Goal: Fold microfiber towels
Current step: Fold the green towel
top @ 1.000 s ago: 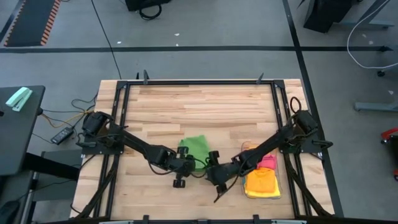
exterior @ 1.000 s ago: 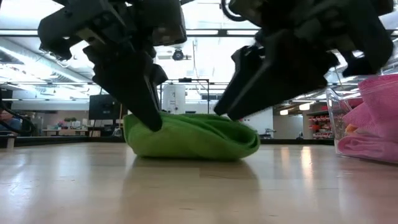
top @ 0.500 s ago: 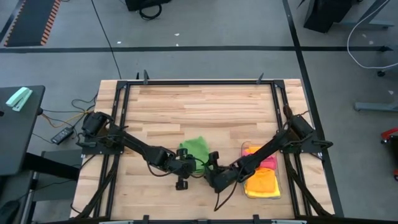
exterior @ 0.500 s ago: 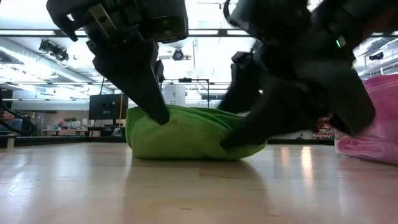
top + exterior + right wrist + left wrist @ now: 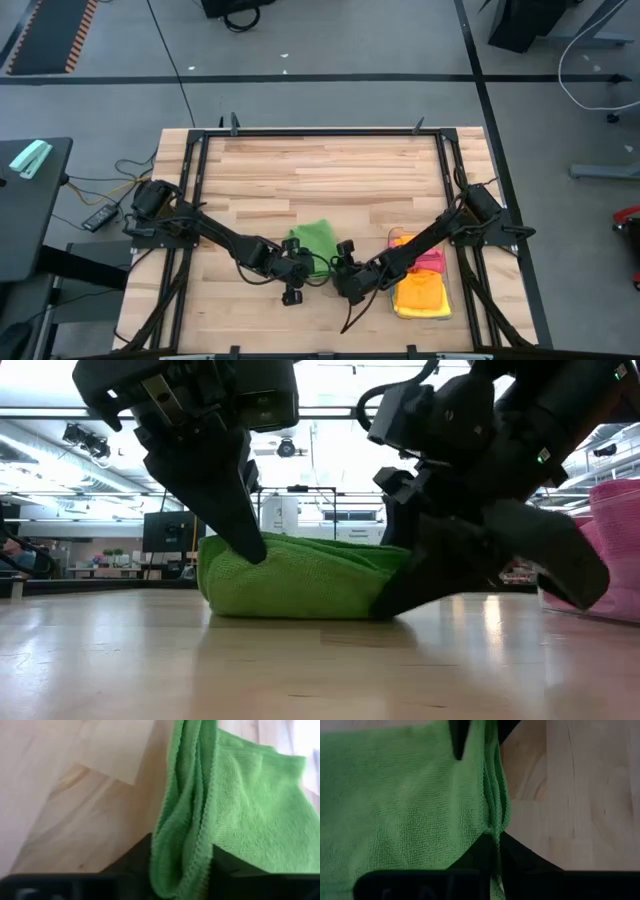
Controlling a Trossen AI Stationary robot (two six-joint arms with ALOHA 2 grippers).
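A green microfiber towel [image 5: 315, 237] lies folded on the wooden table [image 5: 320, 170], near its front middle. In the low view it is a low green mound [image 5: 300, 575]. My left gripper [image 5: 296, 262] is shut on the towel's near left corner. My right gripper [image 5: 343, 272] is closing on its near right corner, with one fingertip down at the tabletop [image 5: 395, 598]. Both arms reach in from the table's sides. My left gripper pinches the stacked hems at the towel's corner [image 5: 493, 827] between its two fingers; several layers show there. It slants down from the near left. The towel rests on the table. My right gripper is closing around a bunched fold of several layers at the towel's side edge [image 5: 182, 855] between its two fingers [image 5: 135, 857]. It slants down from the near right, and that end of the towel [image 5: 385, 565] sits on the table.
A clear bin [image 5: 446, 300] at the front right holds a pink towel [image 5: 430, 260] and an orange one [image 5: 418, 290] over yellow. It stands close behind my right arm. Bare wood stretches across the far half. A black frame [image 5: 320, 131] borders the table.
My right gripper has sunk toward the table at the towel's near right end, rolled a little, and begun to close on the bunched edge. That end of the towel has been pushed in and stands taller. My left gripper has kept its place and its hold.
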